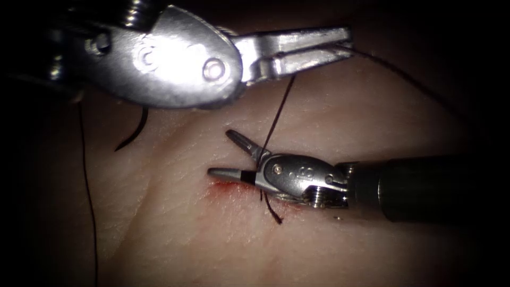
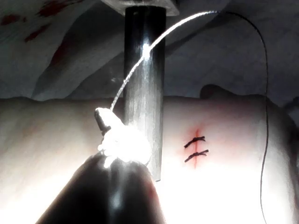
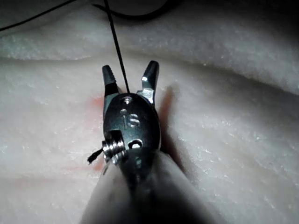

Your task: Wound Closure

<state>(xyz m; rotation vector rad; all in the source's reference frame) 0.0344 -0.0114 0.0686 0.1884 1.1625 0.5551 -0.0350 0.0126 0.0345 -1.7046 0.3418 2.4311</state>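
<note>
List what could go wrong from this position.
1. The right tool has its jaws open around the taut thread; closing in the wrong spot might cut too near the stitch.
2. The left tool, shut on the thread, could strain the tissue at the cut if it pulls harder.

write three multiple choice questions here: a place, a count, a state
1. Where does the thread pass the right claw? A between its open jaws B round its shaft C clear of it
2. How many stitches cross the cut? A one B two C five
3. The left claw is: A open, empty B shut on the thread C shut on tissue
1 A: strand runs between the spread jaws. 2 B: two dark bars cross it, left wrist view. 3 B: thread leaves its closed tips.
</note>
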